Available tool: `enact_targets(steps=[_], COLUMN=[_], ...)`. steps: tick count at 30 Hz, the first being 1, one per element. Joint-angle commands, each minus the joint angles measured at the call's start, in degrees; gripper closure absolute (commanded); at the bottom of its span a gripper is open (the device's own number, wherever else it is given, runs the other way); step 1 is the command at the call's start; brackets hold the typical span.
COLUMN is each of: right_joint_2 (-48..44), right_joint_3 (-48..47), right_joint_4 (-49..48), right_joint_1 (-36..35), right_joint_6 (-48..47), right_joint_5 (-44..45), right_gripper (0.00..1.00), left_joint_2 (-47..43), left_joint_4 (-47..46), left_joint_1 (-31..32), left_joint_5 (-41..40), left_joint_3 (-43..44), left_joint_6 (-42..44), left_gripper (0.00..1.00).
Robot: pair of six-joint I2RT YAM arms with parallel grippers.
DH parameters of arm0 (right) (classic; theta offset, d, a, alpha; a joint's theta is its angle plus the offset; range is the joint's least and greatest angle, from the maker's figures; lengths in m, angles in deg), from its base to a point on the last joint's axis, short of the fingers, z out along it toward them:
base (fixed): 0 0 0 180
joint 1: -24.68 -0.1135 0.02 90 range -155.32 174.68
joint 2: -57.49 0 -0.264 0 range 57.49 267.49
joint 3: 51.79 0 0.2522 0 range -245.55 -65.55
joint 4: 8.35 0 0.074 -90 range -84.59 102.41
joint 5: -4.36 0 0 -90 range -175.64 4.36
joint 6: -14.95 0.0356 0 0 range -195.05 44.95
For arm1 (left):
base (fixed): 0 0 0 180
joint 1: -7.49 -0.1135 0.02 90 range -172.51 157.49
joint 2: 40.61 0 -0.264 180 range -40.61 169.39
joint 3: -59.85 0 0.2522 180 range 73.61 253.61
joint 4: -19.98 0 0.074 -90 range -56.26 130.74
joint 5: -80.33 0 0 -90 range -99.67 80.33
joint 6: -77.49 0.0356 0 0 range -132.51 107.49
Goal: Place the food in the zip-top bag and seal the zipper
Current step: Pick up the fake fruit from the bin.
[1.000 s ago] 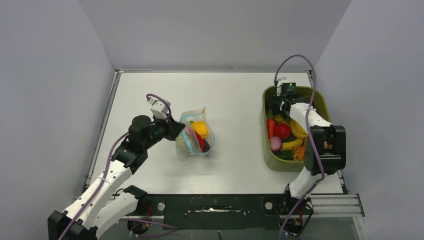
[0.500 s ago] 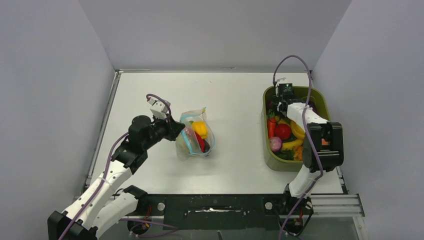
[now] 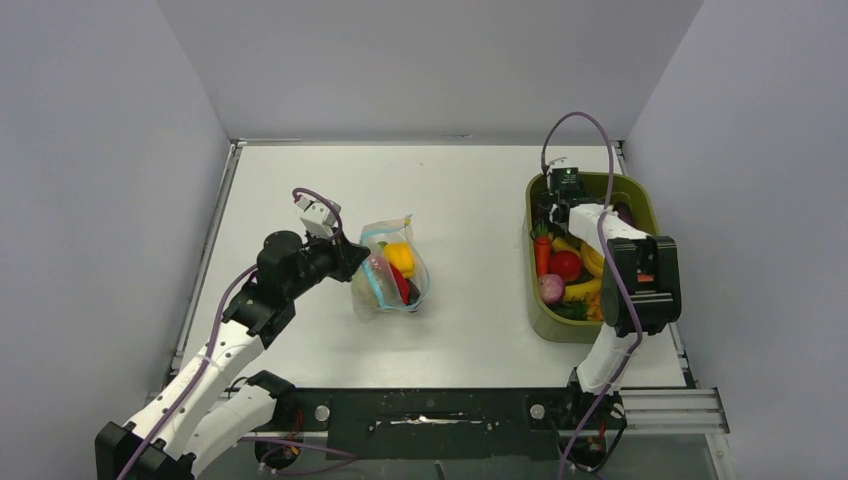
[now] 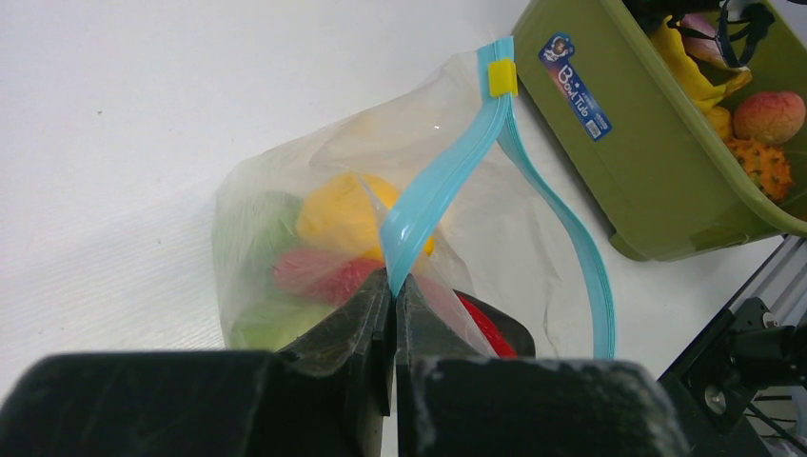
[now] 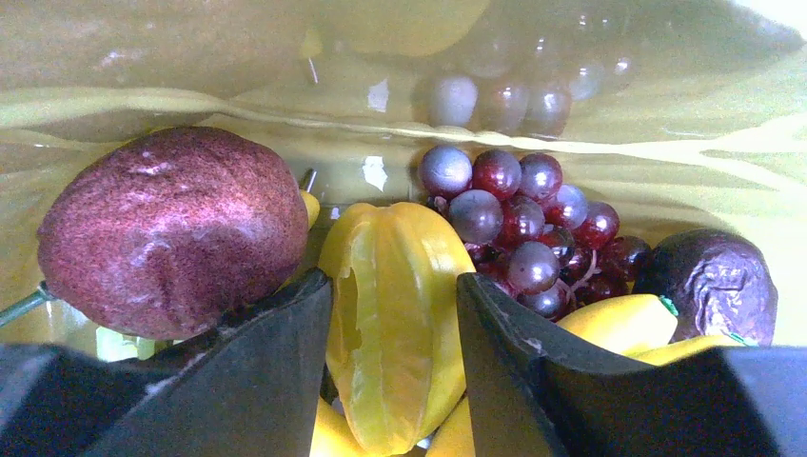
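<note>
The clear zip-top bag (image 3: 390, 275) lies mid-table with its mouth open, and holds a yellow, a red and a green piece of food. My left gripper (image 3: 350, 262) is shut on the bag's blue-teal zipper strip (image 4: 447, 181) near its middle; in the left wrist view the gripper (image 4: 393, 281) pinches the strip, and a yellow slider (image 4: 501, 78) sits at the far end. My right gripper (image 3: 553, 205) is down in the far end of the olive bin (image 3: 545, 322). In the right wrist view the gripper (image 5: 393, 295) is open, its jaws on either side of a yellow starfruit (image 5: 395, 324).
The bin holds more food: a carrot (image 3: 541, 255), a red tomato (image 3: 566, 263), bananas (image 3: 593, 258). Close to my right fingers lie a rough red-brown fruit (image 5: 171, 228), purple grapes (image 5: 533, 219) and a dark wrinkled fruit (image 5: 709, 281). The bin wall (image 5: 238, 57) is just beyond.
My right gripper has moved slightly left within the bin. The left arm and the bag have not moved.
</note>
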Motion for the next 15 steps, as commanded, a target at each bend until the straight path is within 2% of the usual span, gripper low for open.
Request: enact_targets(steps=[1,15], right_joint_2=[-1.1,-4.6], right_joint_3=[-1.6,-0.3], right_joint_4=[0.2,1.3], right_joint_1=[-0.1,-3.1], right_joint_6=[-0.5,-0.7], right_joint_5=[1.0,5.6], right_gripper=[0.54,0.65], left_joint_2=[-1.2,-1.3], left_joint_4=[-2.2,-2.2], left_joint_1=[0.2,0.2], left_joint_5=[-0.4,-0.5], left_joint_3=[0.6,0.6], left_joint_6=[0.7,0.8], left_gripper=[1.00,1.00])
